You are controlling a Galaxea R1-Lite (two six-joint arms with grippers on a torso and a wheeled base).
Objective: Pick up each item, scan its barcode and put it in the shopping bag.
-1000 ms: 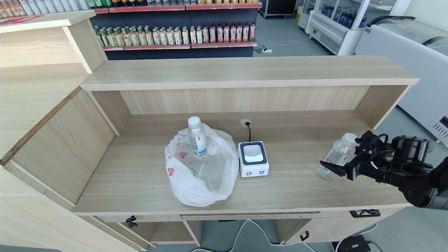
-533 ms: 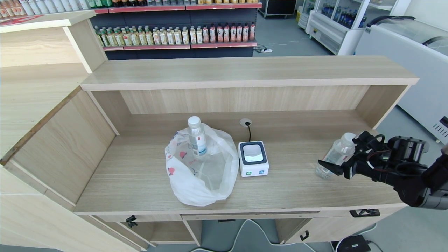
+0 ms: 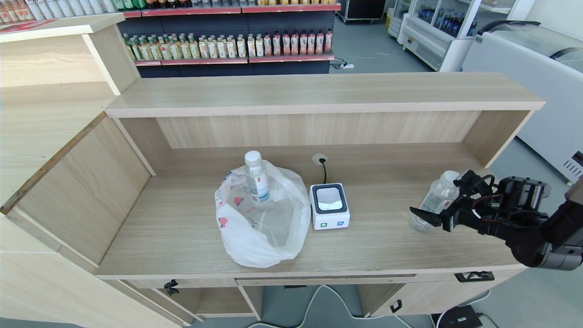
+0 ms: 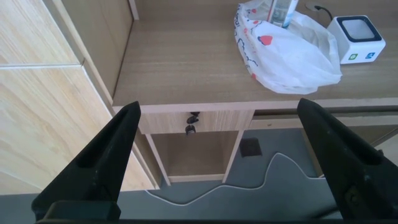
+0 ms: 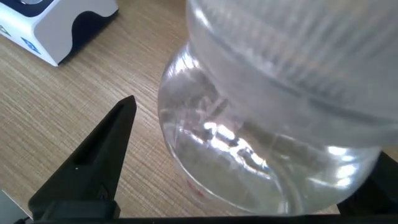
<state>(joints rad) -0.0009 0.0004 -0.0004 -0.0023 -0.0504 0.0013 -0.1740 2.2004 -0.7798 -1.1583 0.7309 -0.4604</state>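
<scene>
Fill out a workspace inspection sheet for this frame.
Surface: light wooden checkout counter.
Job's things: water bottle upright in the shopping bag; barcode scanner beside it; clear bottle at the counter's right end.
Clutter: nothing seen.
Grippers: right gripper open, flanking the clear bottle; left gripper open, high off the counter's left front.
Cables: black scanner cable into a grommet hole; white cable under the counter.
Surroundings: drink shelves, freezers behind.

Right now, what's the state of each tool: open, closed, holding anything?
Left tool: open, holding nothing.
Right tool: open, fingers either side of the clear bottle, not clamped on it.
</scene>
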